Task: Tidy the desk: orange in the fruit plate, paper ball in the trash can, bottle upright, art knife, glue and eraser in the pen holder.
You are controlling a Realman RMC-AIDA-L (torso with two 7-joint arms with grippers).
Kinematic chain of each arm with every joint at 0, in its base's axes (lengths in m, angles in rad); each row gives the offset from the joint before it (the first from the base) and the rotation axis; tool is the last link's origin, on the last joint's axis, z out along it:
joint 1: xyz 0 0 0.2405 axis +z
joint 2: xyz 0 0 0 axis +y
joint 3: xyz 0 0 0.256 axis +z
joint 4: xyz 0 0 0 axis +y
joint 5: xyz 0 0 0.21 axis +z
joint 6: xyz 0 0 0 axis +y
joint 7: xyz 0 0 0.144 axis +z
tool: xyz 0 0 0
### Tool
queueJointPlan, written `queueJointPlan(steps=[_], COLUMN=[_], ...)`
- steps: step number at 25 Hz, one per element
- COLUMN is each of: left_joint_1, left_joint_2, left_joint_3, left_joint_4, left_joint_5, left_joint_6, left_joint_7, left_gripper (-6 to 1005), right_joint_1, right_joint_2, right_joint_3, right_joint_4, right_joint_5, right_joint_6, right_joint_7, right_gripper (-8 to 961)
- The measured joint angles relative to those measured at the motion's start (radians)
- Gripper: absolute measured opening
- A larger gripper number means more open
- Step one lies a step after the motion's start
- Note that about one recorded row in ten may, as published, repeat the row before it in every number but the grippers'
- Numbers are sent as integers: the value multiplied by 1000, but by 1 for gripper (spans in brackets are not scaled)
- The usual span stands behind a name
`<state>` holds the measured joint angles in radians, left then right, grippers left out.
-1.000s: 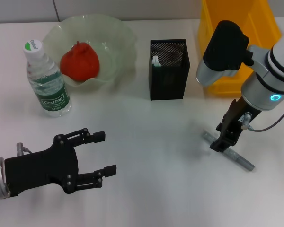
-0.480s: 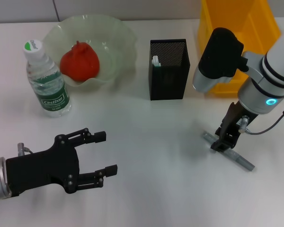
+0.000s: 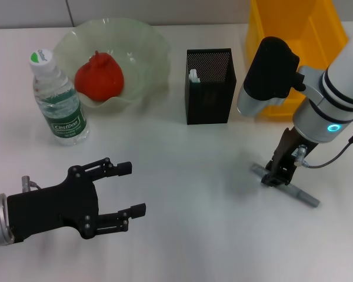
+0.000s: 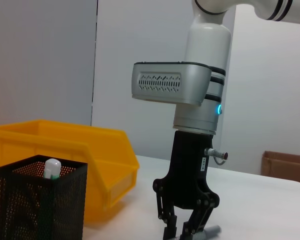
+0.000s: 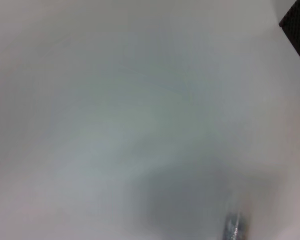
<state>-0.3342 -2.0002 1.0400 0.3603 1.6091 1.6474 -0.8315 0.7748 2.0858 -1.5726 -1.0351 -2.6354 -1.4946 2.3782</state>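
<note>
The slim grey art knife (image 3: 285, 186) lies flat on the white desk (image 3: 194, 176) at lower right of the head view. The right gripper (image 3: 276, 176) stands over its middle, fingers closing around it. Above it sit the bright yellow plastic trash can (image 3: 320, 35) and, at centre top, the black mesh pen holder (image 3: 209, 87). The left gripper (image 3: 132, 189) hovers at lower left, fingers spread.

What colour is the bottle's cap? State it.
White with green print on the bottle; clearest in the head view.
</note>
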Motion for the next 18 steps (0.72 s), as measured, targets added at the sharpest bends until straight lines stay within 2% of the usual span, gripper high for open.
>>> queueJointPlan(steps=[8,12,15,17,18], left_joint_1=[0,0,0,0,1], left_joint_2=[0,0,0,0,0], left_joint_3=[0,-1,-4,-6,-8], left_joint_4=[0,0,0,0,0], left_joint_5=[0,0,0,0,0], left_joint_6=[0,0,0,0,1], left_joint_7=[0,0,0,-1,-1], left_gripper=[802,802,802,802,802], right_joint_1=[0,-22,-46,-82,-82], right_joint_2=[0,0,-1,-3,-3], right_joint_3=[0,15,24,95,95], right_joint_4=[6,-53,-103,-164,-164], right_joint_5=[1,19,59,164,164], right_joint_6=[-4,-9,-11,-28,-28], right_joint_7=[4,-4,-23,-100,-100], right_gripper=[193,138,137,137,137])
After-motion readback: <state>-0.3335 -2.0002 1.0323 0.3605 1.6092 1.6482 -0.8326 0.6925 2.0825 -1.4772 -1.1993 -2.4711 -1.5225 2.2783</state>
